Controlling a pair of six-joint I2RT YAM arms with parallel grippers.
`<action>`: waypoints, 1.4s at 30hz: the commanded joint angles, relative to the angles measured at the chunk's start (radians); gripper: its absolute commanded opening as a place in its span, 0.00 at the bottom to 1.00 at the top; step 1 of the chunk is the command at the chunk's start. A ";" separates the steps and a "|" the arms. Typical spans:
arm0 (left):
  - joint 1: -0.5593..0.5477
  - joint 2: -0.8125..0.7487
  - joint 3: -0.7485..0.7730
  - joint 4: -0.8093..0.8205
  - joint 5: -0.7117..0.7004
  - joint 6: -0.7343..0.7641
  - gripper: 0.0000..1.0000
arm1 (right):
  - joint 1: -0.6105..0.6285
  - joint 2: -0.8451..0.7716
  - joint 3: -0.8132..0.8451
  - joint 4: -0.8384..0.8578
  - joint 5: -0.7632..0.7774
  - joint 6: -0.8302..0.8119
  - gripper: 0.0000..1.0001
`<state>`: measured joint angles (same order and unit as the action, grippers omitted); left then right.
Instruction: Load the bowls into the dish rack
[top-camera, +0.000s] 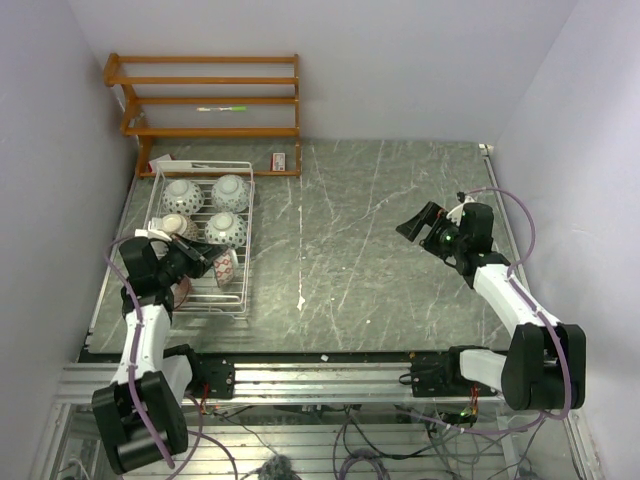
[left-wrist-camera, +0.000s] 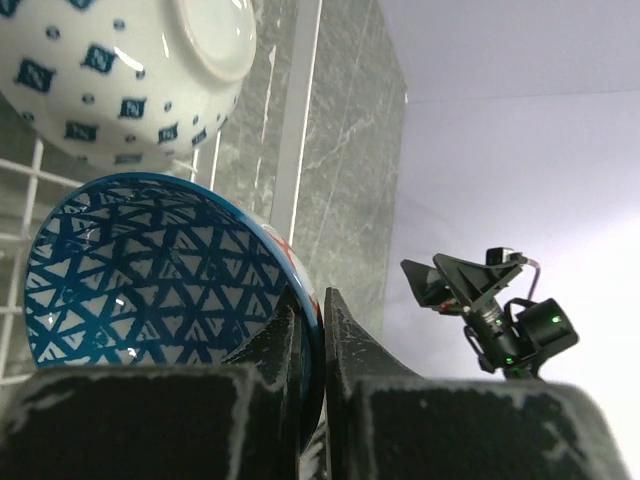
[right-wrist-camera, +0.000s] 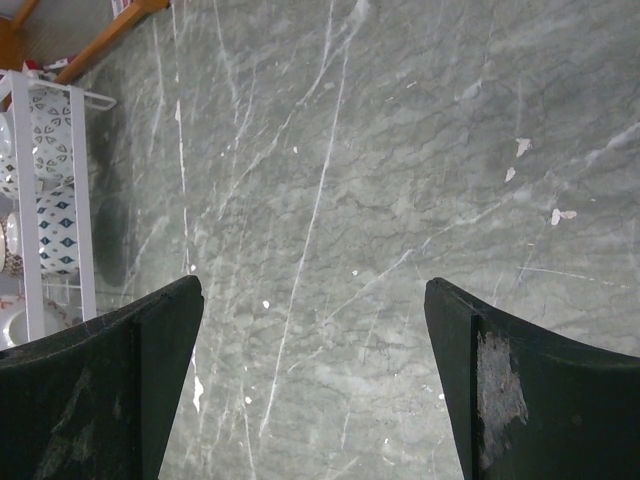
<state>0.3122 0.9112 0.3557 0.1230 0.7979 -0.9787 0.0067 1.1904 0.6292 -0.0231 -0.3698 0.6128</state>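
Left gripper (left-wrist-camera: 312, 310): the two dark, matte fingers (left-wrist-camera: 350, 345) are pinched together on the rim of a blue bowl (left-wrist-camera: 140, 270), one finger inside the rim and one outside.

- Blue bowl: stands on edge, with its open side facing the wrist camera. The glazed ceramic inside carries a blue lattice of crossing lines and triangles on white. A thin red edge shows just behind the rim; I cannot tell what it belongs to.
- Just above it is an upturned bowl (left-wrist-camera: 110, 80). It has a glossy white outside with small dark-blue square marks and dots, and a plain round foot ring.
- Dish rack (top-camera: 200, 164): thin white wire, rectangular and basket-like, at the far left of the table (top-camera: 380, 250). In the top view the left gripper is over its middle.
- Four bowls (top-camera: 230, 190) sit upside down in the far half of the rack, pale patterned outsides up. One more red-patterned bowl (top-camera: 226, 268) stands on edge nearer the arm.

Right gripper (right-wrist-camera: 312, 300): the black fingers (right-wrist-camera: 110, 390) are spread wide with nothing between them. It hangs above bare table on the right side, well apart from the rack. The table top is grey-green and stone-like, with white veins and chips.

Behind the rack, an orange-brown wooden shelf (top-camera: 210, 100) stands against the wall.
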 joint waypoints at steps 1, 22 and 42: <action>-0.009 -0.024 0.007 -0.100 0.047 -0.114 0.07 | 0.001 0.007 -0.011 0.040 0.006 0.000 0.93; -0.064 0.414 0.019 -0.092 -0.011 0.064 0.08 | 0.003 0.042 -0.016 0.059 0.013 0.004 0.93; -0.022 0.469 0.079 -0.344 -0.125 0.231 0.28 | 0.003 0.065 -0.024 0.069 0.002 -0.003 0.93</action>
<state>0.2775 1.2701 0.5274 0.1291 0.8974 -0.8417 0.0071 1.2560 0.6113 0.0242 -0.3706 0.6167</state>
